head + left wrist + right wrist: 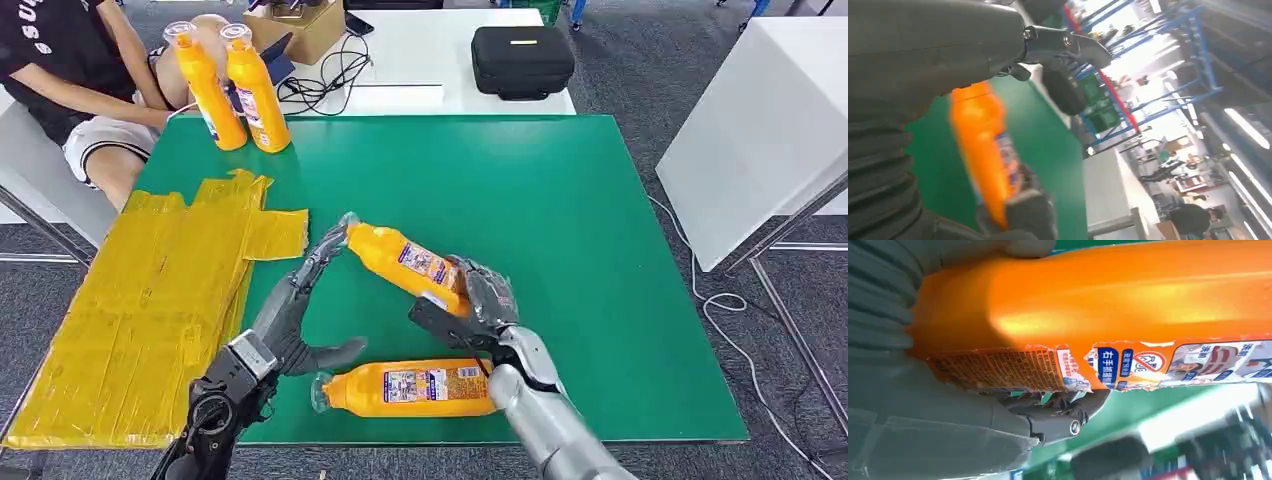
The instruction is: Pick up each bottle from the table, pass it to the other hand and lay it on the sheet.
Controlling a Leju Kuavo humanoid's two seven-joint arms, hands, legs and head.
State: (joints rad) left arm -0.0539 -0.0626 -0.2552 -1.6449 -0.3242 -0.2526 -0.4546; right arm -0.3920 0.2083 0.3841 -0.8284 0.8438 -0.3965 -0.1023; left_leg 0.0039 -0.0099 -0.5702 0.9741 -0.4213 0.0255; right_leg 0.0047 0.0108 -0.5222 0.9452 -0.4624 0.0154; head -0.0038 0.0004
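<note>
My right hand (480, 298) grips an orange bottle (400, 260) by its base and holds it tilted above the green mat (560, 200), cap towards my left hand. The right wrist view shows this bottle (1108, 300) close up, with the right hand (938, 435) wrapped under it. My left hand (295, 305) is spread, its fingers (322, 252) stretched up beside the bottle's neck, the thumb held apart; whether they touch I cannot tell. The left wrist view shows the bottle (983, 150) blurred. A second bottle (410, 388) lies on the mat near the front edge. The yellow sheet (140, 310) lies at the left.
Two more orange bottles (212, 90) (257, 92) stand upright at the mat's back left corner. A person (80, 80) sits just behind them. A black case (522, 60), cables and a cardboard box lie on the white table behind. Another white table (760, 130) stands to the right.
</note>
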